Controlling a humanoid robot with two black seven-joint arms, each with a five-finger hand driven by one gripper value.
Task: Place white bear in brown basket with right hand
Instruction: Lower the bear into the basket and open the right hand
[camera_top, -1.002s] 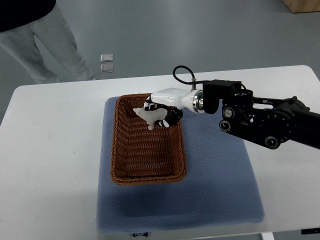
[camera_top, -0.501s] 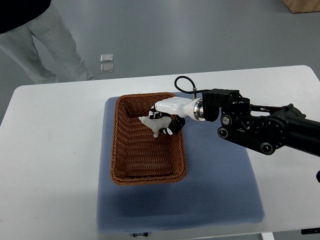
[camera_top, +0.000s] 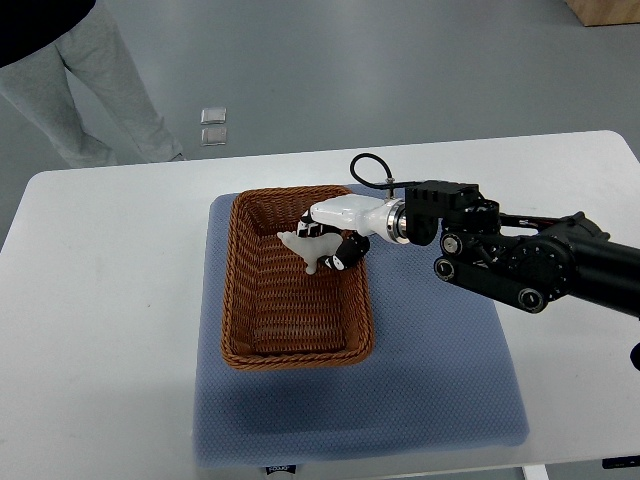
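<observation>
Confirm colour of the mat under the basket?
Blue-grey mat, fine dotted texture, under the brown basket. Top view.

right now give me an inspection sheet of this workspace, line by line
surface: white table with a blue mat laid on it
job's things: white bear held over the far end of the brown basket, which sits on the mat
clutter: nothing seen
grippers: right hand curled around the bear; left hand not in view
cables: black cable loop at the right wrist
surroundings: grey floor, a person's legs beyond the table, two small square plates on the floor
</observation>
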